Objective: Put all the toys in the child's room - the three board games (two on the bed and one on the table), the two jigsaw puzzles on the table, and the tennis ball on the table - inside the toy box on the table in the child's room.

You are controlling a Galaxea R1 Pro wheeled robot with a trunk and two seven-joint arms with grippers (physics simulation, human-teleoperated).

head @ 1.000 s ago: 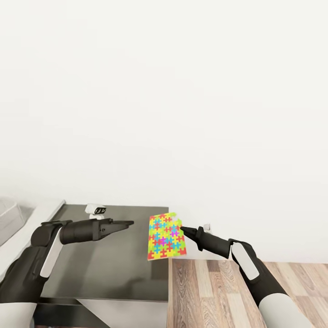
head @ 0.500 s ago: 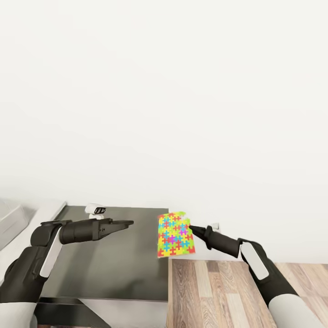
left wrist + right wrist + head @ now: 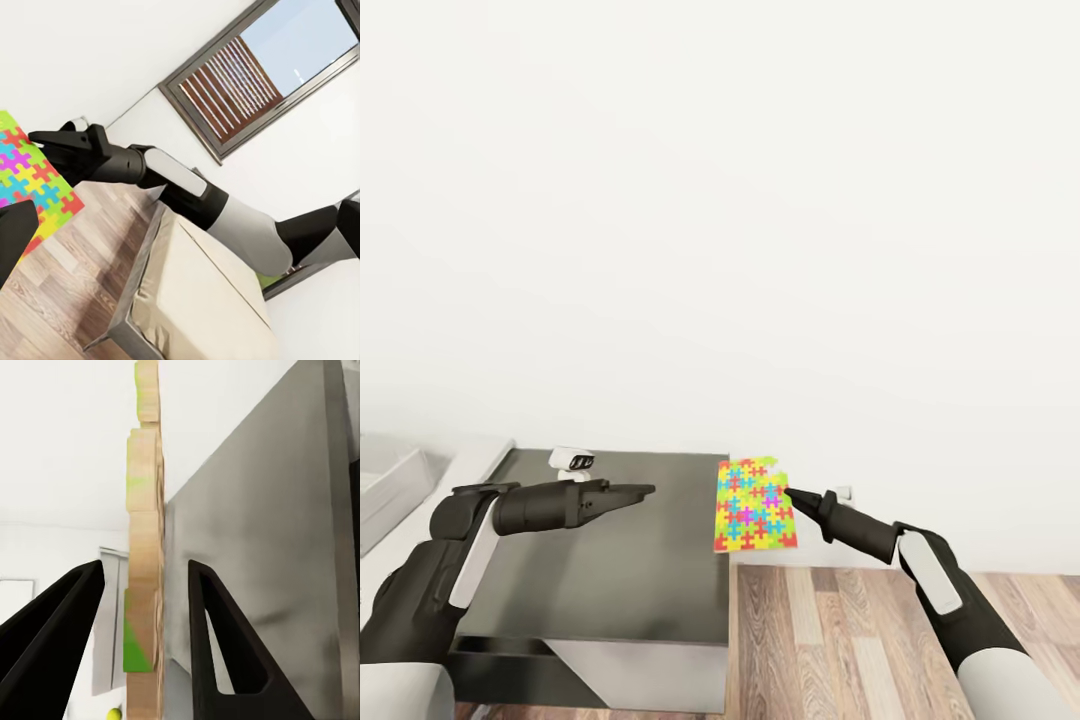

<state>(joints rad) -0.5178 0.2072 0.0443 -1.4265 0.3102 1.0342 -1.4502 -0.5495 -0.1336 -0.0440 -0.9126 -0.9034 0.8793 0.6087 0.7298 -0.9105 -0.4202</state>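
Jigsaw puzzle [image 3: 754, 504] stands upright at right pincer [image 3: 790, 493] tips, above table [image 3: 620, 580] edge.

Wooden jigsaw puzzle [image 3: 754, 504] with bright glossy face, matt dark table [image 3: 620, 560], wood-plank floor [image 3: 840, 640]
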